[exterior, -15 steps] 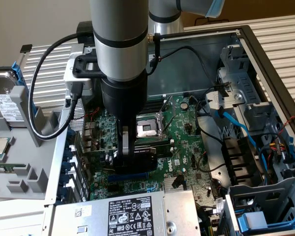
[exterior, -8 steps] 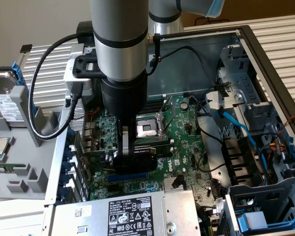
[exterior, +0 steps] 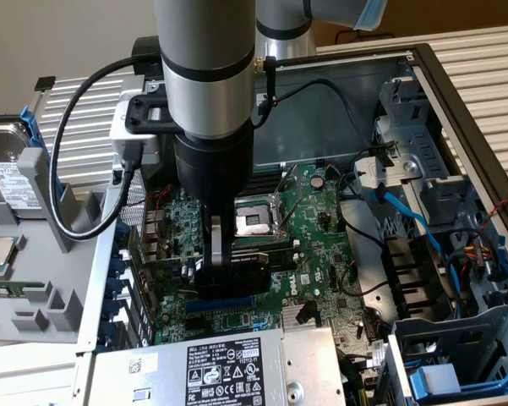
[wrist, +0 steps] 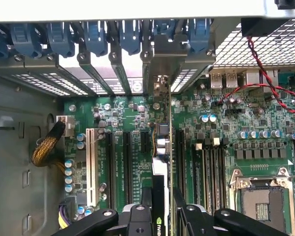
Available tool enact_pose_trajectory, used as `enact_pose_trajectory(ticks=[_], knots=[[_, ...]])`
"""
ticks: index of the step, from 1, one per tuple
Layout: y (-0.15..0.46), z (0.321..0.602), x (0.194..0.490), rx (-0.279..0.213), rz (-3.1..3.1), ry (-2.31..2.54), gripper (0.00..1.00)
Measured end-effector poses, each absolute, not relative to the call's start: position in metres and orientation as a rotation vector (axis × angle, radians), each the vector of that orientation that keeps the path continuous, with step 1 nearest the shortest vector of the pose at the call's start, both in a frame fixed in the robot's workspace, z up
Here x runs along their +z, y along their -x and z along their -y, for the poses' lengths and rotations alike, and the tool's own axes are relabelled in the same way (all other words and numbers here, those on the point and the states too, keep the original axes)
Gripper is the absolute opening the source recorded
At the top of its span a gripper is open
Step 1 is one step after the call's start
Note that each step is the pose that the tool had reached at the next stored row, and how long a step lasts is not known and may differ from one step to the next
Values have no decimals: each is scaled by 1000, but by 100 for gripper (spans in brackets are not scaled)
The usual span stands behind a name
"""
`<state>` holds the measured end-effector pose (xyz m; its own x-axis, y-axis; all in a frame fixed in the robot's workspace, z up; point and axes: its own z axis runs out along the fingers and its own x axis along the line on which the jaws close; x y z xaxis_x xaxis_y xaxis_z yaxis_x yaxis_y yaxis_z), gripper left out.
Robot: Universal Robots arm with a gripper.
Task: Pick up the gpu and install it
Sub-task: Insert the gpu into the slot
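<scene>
Arm lowered into an open computer case (exterior: pixel 321 127), shown in the exterior and wrist views. The pincer (exterior: pixel 218 264) (wrist: pixel 163 216) is closed narrowly on the gpu (exterior: pixel 245 269) (wrist: pixel 160 169), one finger (wrist: pixel 137 219) pressing each flat face. The gpu stands on edge between the jaws and directly below the wrist, over the motherboard (exterior: pixel 321 254) (wrist: pixel 235 110). In the wrist view the card appears edge-on, running from between the jaws away toward the rear slot openings of the case, where its metal bracket (wrist: pixel 159 83) meets the row of blue latches (wrist: pixel 95 34). Whether its lower edge is seated in a slot cannot be told. In the exterior view a blue slot (exterior: pixel 224 303) lies just beneath the pincer, and the CPU socket (exterior: pixel 255 220) (wrist: pixel 262 199) sits just beyond it, near the held card. A white slot (wrist: pixel 92 167) lies on the board to one side of the pincer, on the far side from the socket. Red and black twisted wires (wrist: pixel 265 83) cross the board on the socket's side of the pincer. The power supply (exterior: pixel 228 368) lies below the pincer in the exterior view. A blue cable (exterior: pixel 414 222) hangs well apart from the pincer, toward the exterior view's right. A hard drive (exterior: pixel 13 182) rests outside the case, toward the exterior view's left.
</scene>
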<state>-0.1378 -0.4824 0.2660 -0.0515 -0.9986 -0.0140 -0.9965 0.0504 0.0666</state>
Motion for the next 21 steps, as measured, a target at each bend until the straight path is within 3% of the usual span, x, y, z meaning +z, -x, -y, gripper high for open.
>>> enact_pose_trajectory(ticks=[21], knots=[[138,482,265,-90,2242,-2147,27]])
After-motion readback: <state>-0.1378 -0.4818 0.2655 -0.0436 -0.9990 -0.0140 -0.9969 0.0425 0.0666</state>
